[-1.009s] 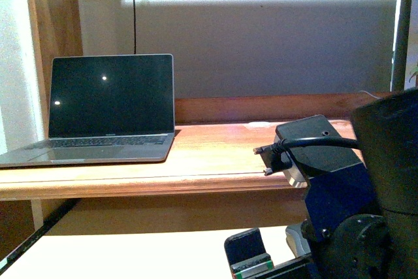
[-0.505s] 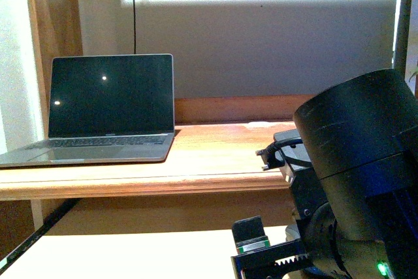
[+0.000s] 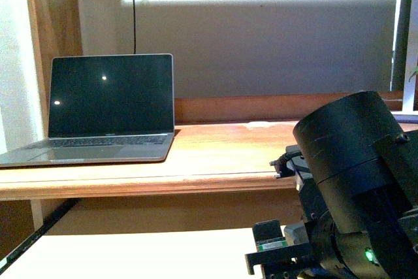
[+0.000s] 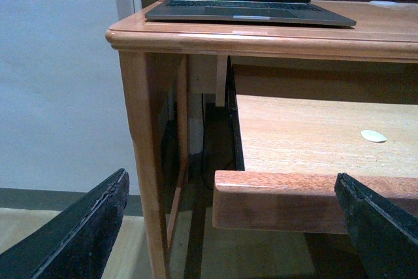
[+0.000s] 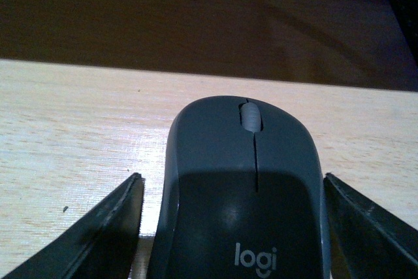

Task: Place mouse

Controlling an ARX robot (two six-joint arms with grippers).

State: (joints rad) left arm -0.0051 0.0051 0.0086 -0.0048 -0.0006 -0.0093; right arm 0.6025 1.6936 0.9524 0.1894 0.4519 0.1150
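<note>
Mouse: flat on the pull-out shelf, below and right of the laptop, between the right jaws, which stand apart. The left jaws are likewise apart and empty. We judge an uneven squeeze could skid it. The table edge beyond it, right of the laptop, may catch a lift.

Black cylindrical arm, green LED

Matt dark grey plastic mouse, pale smooth-grained wooden shelf, glossy varnished wood counter, matt metal-bodied laptop
</note>
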